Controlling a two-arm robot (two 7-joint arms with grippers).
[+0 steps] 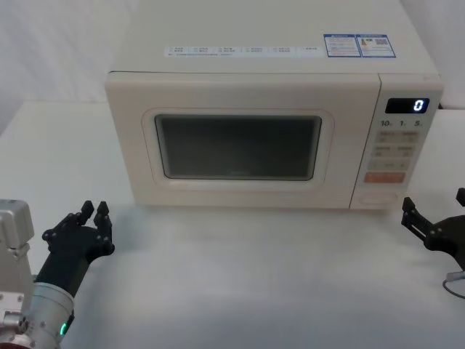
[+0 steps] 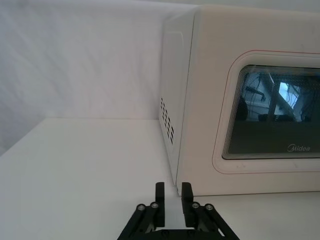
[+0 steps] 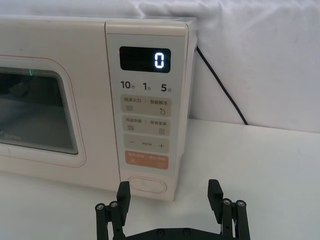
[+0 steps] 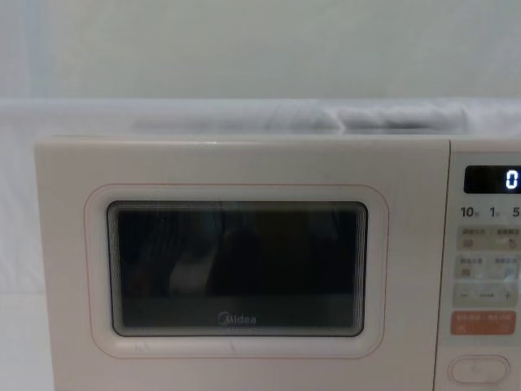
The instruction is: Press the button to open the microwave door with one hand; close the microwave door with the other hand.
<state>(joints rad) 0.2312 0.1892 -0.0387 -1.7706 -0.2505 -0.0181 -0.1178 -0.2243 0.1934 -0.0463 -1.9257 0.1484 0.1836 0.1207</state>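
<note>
The cream microwave stands at the middle of the white table with its door [image 1: 138, 145] closed; the dark window and Midea logo show on the door [image 4: 244, 171] [image 2: 210, 100] [image 3: 50, 50]. The wide pill-shaped button [image 1: 378, 197] [image 3: 146, 184] [image 4: 479, 369] sits at the bottom of the control panel, under the orange key. My right gripper [image 1: 434, 201] [image 3: 169, 189] hovers open just in front of the panel, a little right of the button and not touching it. Near the front left, short of the microwave's left corner, my left gripper [image 1: 95, 209] [image 2: 173, 191] has a narrow gap between its fingers and holds nothing.
The panel display [image 3: 159, 60] reads 0. A black power cable [image 3: 220, 85] runs down behind the microwave's right side. A thin grey cable [image 1: 454, 280] lies on the table by the right arm. Bare white table [image 1: 240, 276] stretches in front of the microwave.
</note>
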